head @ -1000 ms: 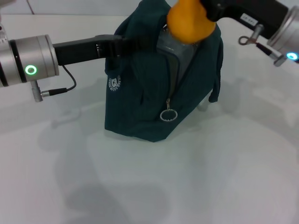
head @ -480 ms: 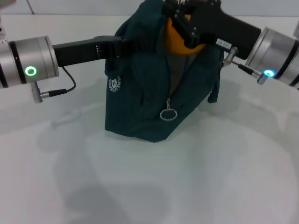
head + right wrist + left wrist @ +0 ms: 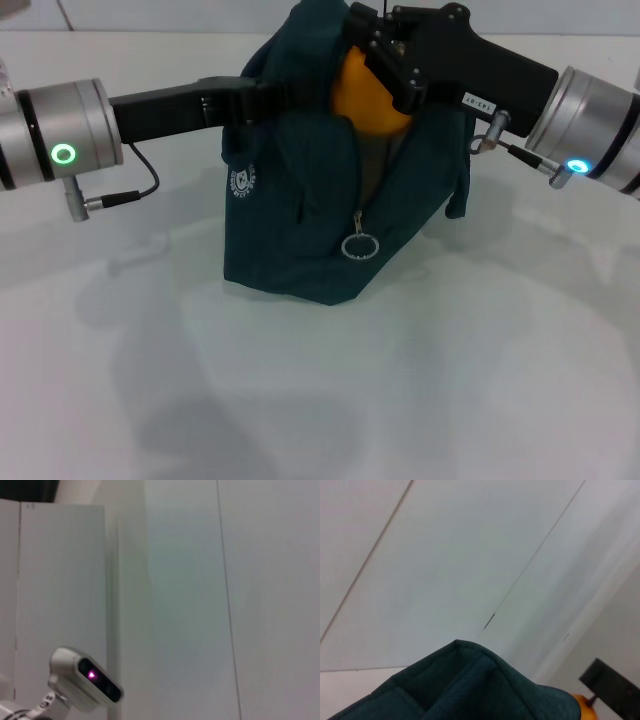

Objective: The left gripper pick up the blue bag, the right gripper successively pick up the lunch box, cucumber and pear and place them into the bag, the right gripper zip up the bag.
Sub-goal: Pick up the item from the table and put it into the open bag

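The blue bag stands on the white table with its front zipper open and the ring pull hanging low. My left gripper is shut on the bag's upper left edge and holds it up. My right gripper is shut on the orange-yellow pear and holds it in the bag's open mouth. The bag's top and a bit of the pear show in the left wrist view. The lunch box and cucumber are hidden.
The white table spreads in front of the bag. A cable hangs from my left arm's wrist. The right wrist view shows only white wall panels and a small white device with a pink light.
My right gripper has carried the pear from above the bag down and leftward into the open mouth. The left arm and the bag have stayed still.
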{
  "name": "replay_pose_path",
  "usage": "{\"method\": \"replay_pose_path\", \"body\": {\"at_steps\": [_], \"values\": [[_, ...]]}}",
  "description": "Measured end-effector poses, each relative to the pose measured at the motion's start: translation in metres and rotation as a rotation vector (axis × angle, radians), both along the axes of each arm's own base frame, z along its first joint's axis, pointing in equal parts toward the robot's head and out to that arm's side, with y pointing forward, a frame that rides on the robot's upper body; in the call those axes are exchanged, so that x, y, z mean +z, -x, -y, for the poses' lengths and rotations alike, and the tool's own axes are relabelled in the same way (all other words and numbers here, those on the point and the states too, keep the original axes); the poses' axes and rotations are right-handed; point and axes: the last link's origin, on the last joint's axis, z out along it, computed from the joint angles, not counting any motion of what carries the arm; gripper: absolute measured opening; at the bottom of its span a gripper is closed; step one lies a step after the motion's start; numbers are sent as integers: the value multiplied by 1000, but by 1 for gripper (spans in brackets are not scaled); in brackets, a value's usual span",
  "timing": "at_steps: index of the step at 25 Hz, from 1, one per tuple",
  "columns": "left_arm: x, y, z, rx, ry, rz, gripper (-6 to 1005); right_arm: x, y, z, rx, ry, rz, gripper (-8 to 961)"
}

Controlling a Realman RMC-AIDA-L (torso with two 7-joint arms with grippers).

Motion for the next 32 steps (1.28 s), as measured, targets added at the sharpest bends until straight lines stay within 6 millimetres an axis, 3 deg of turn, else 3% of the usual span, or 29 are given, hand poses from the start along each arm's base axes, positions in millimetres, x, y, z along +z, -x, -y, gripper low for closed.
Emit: {"method": "replay_pose_path", "body": {"at_steps": [32], "values": [[1, 2, 0, 7, -7, 1, 68, -5, -9, 9, -1, 39, 7, 65]]}}
